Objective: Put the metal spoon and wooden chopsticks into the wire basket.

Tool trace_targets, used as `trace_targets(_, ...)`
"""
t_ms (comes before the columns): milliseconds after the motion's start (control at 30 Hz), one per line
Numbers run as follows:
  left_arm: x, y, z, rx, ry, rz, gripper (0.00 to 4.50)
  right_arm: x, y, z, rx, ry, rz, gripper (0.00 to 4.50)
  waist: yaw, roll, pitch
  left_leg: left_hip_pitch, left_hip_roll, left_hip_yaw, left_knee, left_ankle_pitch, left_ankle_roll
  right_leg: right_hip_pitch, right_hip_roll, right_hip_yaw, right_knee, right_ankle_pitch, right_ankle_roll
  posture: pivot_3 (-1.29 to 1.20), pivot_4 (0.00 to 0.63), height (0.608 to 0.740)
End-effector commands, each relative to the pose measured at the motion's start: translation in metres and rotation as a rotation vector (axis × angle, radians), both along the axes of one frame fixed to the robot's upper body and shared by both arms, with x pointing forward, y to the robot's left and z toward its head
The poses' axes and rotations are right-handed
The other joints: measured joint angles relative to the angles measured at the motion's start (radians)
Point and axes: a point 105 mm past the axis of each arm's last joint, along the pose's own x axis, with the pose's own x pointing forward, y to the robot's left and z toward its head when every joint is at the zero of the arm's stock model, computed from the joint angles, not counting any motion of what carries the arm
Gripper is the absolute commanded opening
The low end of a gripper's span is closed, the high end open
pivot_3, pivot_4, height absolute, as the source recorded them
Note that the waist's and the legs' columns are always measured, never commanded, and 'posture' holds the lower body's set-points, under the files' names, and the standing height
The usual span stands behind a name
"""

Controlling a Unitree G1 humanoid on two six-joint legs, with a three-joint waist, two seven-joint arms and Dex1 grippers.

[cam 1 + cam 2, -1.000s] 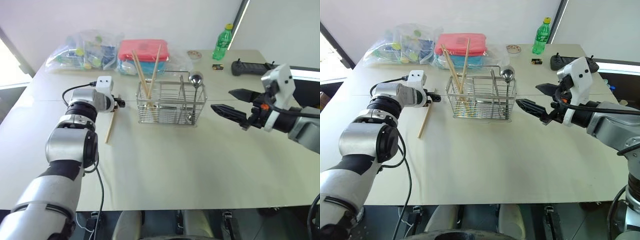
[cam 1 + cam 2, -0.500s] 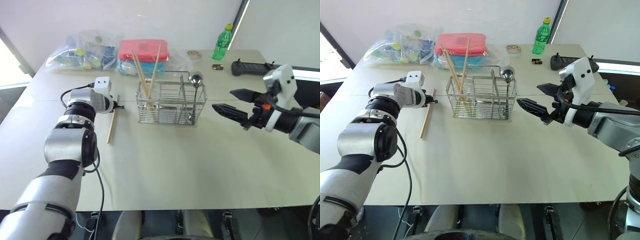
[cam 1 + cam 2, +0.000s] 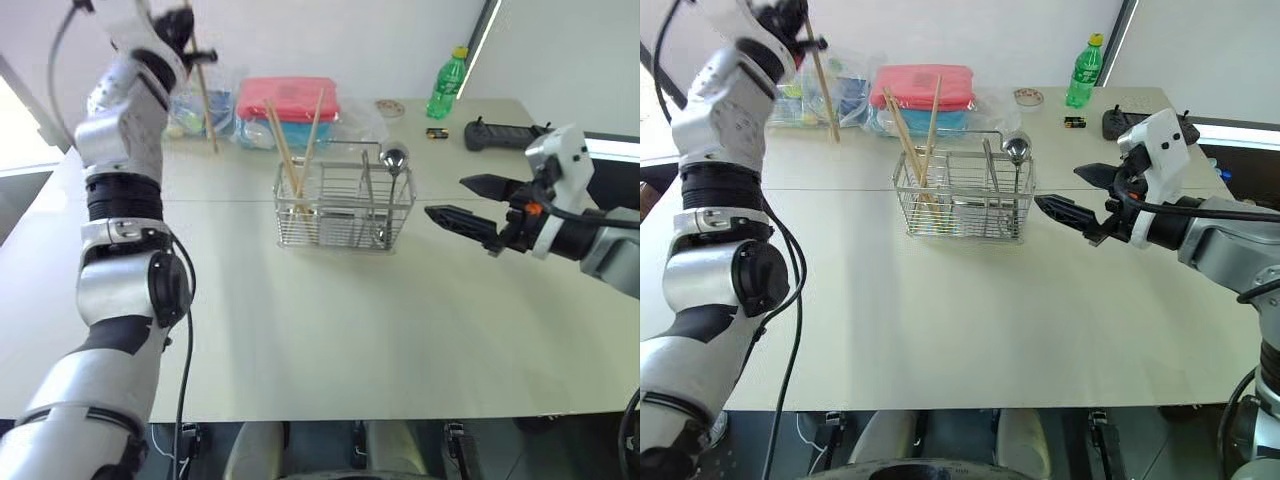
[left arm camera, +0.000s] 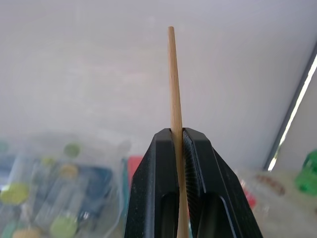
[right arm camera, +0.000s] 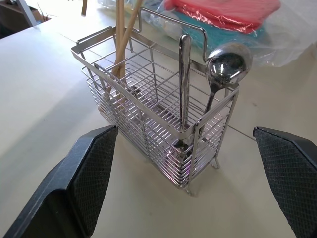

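left gripper (image 4: 178, 148) clamped on a chopstick (image 3: 204, 100) held high, most of the thin, light, slick stick below the fingers so it may pivot, basket (image 3: 345, 205) below-right, right gripper (image 3: 470, 205) wide open.

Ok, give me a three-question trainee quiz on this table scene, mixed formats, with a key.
1. True or false: the left tool is shut on a wooden chopstick.
2. The metal spoon is: A) lying on the table, B) standing in the wire basket, C) held by the right tool.
3. Fill in: the right tool's fingers are ____.

Key: 1 true; 2 B; 3 open.
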Motion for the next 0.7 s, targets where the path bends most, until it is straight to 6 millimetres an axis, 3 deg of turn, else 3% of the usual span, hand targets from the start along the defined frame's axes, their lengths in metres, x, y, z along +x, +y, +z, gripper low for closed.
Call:
trace_targets(33,-0.051,-0.036,0.065,0.015,-0.298,-0.184,0.02,0.0,-0.001,0.012,-0.009,-0.057,-0.002,4.5,0.0,0.0,0.0,0.0,0.0,0.0,0.0,0.0,0.0,0.0,0.0,0.0,0.0,0.0,0.0,0.0,0.15,0.708)
trace_targets(133,-0.073,-0.066,0.066,0.012,-0.338,-0.343,0.02,0.0,-0.001,0.012,-0.012,-0.056,-0.001,4.5,-0.001,0.0,0.0,0.0,0.0,0.0,0.001,0.0,0.0,0.001,0.0,0.0,-0.001,0.001,0.001,0.0,0.15,0.708)
trace_targets(267,-0.075,-0.098,0.028,0.064,-0.276,-0.406,0.02,-0.002,-0.001,0.016,-0.011,-0.062,-0.002,4.5,-0.001,0.004,-0.002,0.003,0.0,0.0,0.001,0.0,0.0,0.004,0.0,0.001,-0.001,0.001,0.001,0.0,0.15,0.708)
trace_targets(433,-0.066,-0.114,-0.01,0.106,-0.194,-0.411,0.02,-0.005,-0.003,0.017,-0.006,-0.065,-0.012,4.5,-0.005,0.004,-0.002,0.006,0.0,0.0,0.001,0.0,0.0,0.005,0.002,0.001,0.0,0.001,0.0,0.0,0.15,0.708)
trace_targets(667,-0.055,-0.123,-0.032,0.146,-0.148,-0.414,0.02,-0.007,-0.006,0.017,0.004,-0.065,-0.031,4.5,0.0,0.004,-0.002,0.004,0.0,0.0,0.0,0.0,0.001,0.005,0.002,0.001,-0.002,0.001,-0.001,0.0,0.15,0.708)
trace_targets(700,-0.054,-0.124,-0.036,0.146,-0.138,-0.42,0.38,-0.007,-0.007,0.017,0.005,-0.065,-0.035,4.5,0.001,0.004,-0.002,0.004,0.0,0.0,0.001,0.0,0.001,0.005,0.002,0.001,-0.003,0.001,-0.001,0.0,0.15,0.708)
